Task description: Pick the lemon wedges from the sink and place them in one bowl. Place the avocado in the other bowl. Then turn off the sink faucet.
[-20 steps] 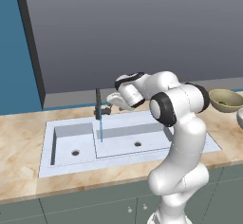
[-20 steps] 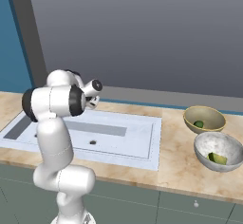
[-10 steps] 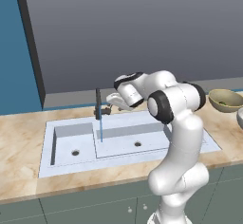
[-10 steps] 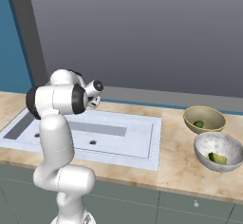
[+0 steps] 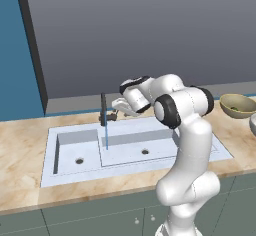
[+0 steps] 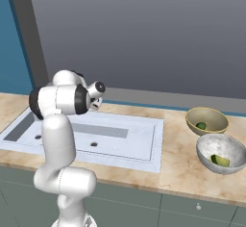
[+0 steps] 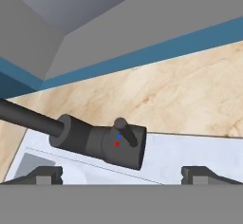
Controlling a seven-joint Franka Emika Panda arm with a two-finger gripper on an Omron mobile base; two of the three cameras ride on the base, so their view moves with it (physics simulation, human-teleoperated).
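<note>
The sink faucet [image 5: 103, 109] is a dark upright post at the back of the sink [image 5: 210, 152], and a thin blue stream of water [image 5: 106, 136] runs from it into the basin. My gripper [image 5: 113, 114] is open just to the right of the faucet, level with its base. In the hand view the faucet's base [image 7: 107, 144] and its short lever [image 7: 125, 132] lie straight ahead between my fingertips [image 7: 45, 174], untouched. The avocado [image 6: 201, 125] lies in the tan bowl [image 6: 214, 116]. The lemon wedges [image 6: 220, 160] lie in the grey bowl [image 6: 207, 146].
Both bowls stand on the marble counter [image 6: 178, 163] right of the sink. A grey wall with a blue strip at its foot [image 7: 142, 57] rises close behind the faucet. The small basin has a dark drain hole [image 5: 79, 160], and so has the long basin [image 5: 145, 152].
The arm has shifted only slightly beside the faucet. The jaws stay open and the water keeps running.
</note>
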